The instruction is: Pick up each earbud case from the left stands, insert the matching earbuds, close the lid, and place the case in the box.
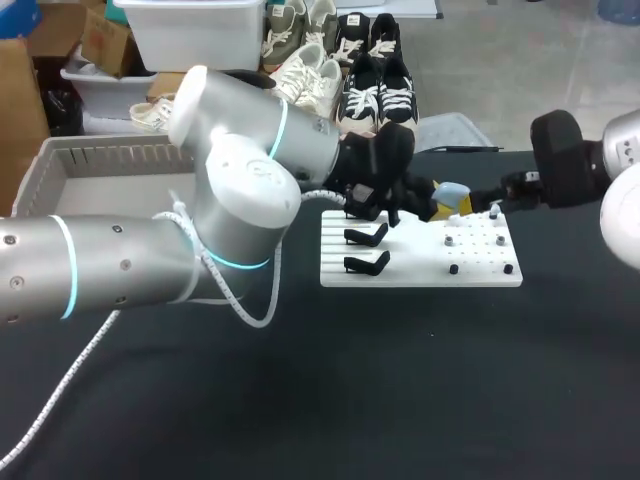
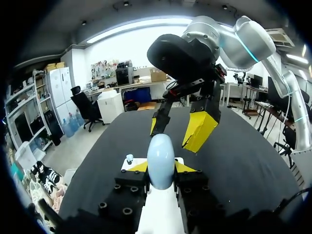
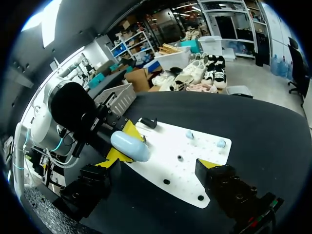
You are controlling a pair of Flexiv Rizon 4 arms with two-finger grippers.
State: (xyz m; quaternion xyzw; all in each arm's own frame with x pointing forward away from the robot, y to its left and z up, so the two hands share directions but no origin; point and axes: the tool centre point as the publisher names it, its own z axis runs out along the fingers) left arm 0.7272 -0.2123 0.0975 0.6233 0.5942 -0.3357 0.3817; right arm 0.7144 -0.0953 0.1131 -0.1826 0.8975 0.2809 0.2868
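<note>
- The grey box [image 1: 60, 165] sits at the table's far left.
- My left gripper [image 2: 161, 168] is clamped on the pale blue earbud case [image 2: 161, 161], held over the white board [image 1: 420, 272].
- Black stands [image 1: 367, 263] line the board's left side.
- My right gripper [image 3: 158, 165] faces the case with its jaws spread wide, not touching it.

No writing, number or sign can be read from here. The smooth pale-blue oval plastic earbud case [image 2: 161, 158], clamped between the jaws of the left gripper [image 2: 161, 167], shows a plain shell. The flat white plastic board [image 3: 181, 155] beneath the jaws shows only holes and pegs.
</note>
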